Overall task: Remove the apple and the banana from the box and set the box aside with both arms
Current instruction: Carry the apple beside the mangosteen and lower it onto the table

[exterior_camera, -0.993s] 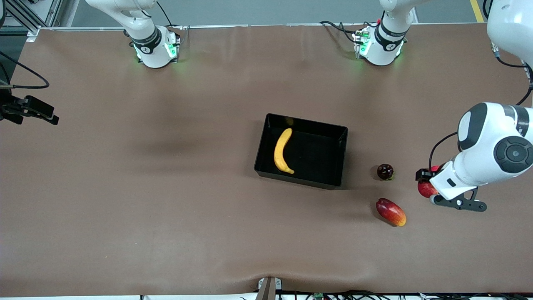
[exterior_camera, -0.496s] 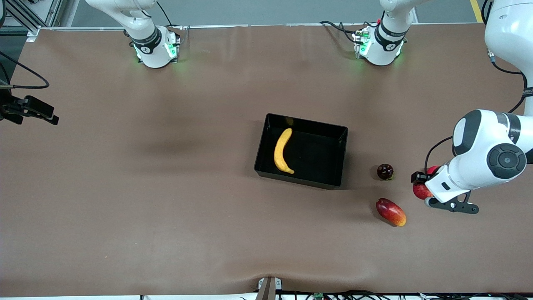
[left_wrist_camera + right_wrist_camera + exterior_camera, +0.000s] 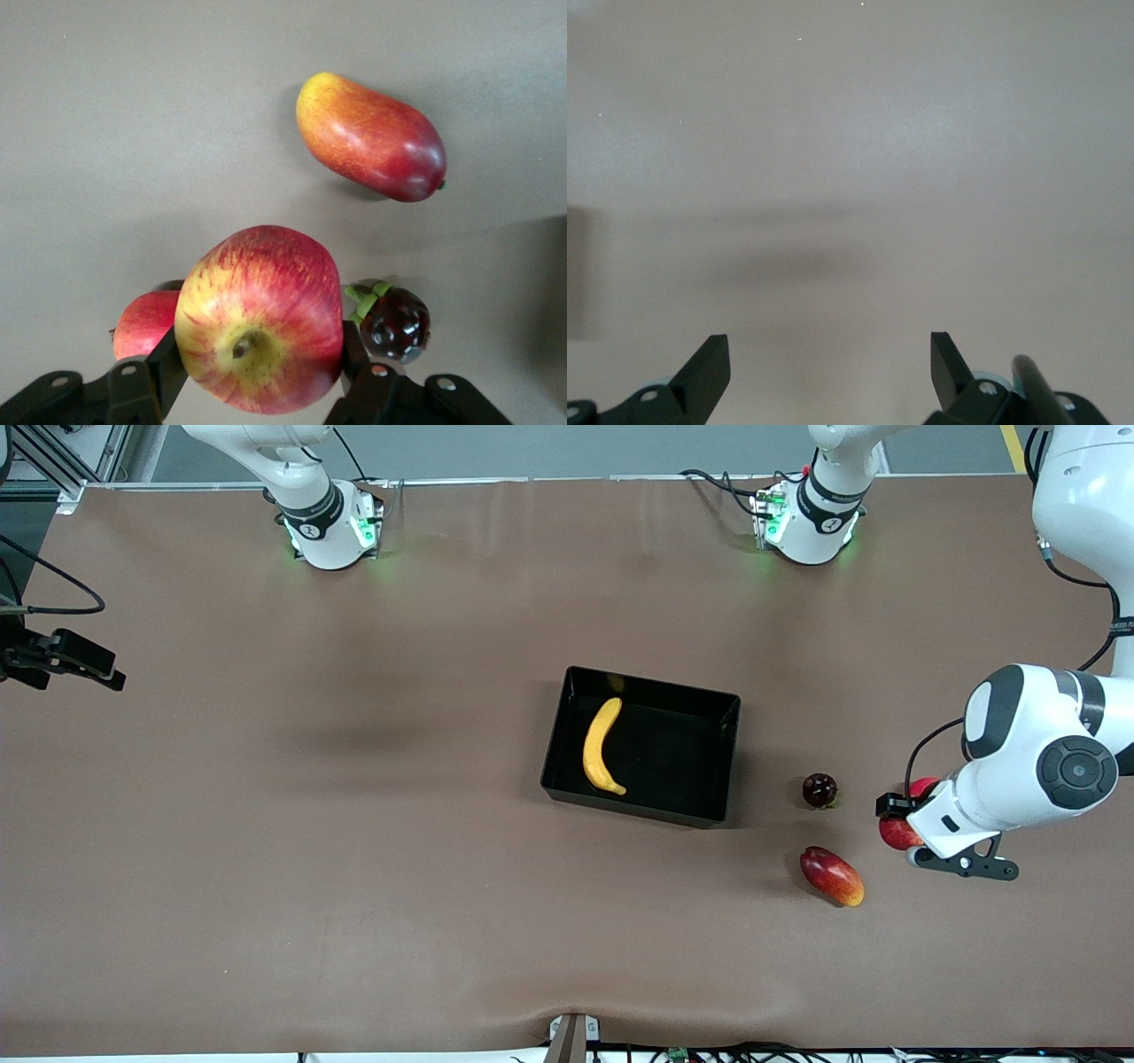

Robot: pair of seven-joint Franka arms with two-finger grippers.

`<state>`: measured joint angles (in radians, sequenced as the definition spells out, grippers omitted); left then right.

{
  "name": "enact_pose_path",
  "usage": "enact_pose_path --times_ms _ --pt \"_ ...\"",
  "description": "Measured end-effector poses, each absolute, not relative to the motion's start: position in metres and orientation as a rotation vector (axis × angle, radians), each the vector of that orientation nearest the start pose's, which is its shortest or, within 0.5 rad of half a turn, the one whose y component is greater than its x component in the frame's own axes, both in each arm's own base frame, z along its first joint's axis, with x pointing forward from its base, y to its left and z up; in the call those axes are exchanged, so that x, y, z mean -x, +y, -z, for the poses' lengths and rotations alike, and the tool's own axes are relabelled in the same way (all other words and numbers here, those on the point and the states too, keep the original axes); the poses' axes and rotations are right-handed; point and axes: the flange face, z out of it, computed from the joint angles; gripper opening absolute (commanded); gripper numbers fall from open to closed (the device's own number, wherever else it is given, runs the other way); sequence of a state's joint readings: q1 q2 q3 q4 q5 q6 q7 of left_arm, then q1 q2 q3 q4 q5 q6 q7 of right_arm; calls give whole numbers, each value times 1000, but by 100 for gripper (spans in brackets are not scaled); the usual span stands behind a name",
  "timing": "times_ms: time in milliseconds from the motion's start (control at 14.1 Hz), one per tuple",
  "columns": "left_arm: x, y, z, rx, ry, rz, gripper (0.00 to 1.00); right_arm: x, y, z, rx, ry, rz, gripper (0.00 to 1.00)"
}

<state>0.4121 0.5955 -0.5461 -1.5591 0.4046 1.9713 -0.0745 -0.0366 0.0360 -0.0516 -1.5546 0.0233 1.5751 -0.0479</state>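
Note:
The black box [image 3: 682,766] sits mid-table with the yellow banana [image 3: 602,746] lying in it. My left gripper [image 3: 895,819] is toward the left arm's end of the table, shut on the red apple with yellow streaks [image 3: 897,834]. In the left wrist view the apple [image 3: 259,319] sits between the fingers [image 3: 164,367], stem dimple facing the camera, held a little above the table. My right gripper [image 3: 89,666] waits at the right arm's end of the table. In the right wrist view it [image 3: 830,363] is open and empty over bare table.
A plain pinkish-red fruit [image 3: 924,785] lies just beside the held apple, seen also in the left wrist view [image 3: 142,323]. A dark mangosteen [image 3: 819,790] and a red-orange mango [image 3: 831,876] lie between the left gripper and the box.
My left gripper, holding the apple, has come down slightly. The right arm, banana and box have not moved.

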Motion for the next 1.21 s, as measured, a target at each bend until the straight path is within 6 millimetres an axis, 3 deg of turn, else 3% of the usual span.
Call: enact_pose_path --times_ms 354,638,993,1205 --pt "-677 -8 -301 3073 272 -98 0 -564 -47 -612 3118 64 -22 100" --pt "-681 13 -287 3033 292 -22 0 -564 -48 -612 3118 65 -24 100" --pt "-690 13 -248 3042 345 80 0 -565 -48 -609 3118 66 -30 100" --pt "-694 33 -230 3017 337 86 0 -565 -48 -609 3118 68 -32 100"
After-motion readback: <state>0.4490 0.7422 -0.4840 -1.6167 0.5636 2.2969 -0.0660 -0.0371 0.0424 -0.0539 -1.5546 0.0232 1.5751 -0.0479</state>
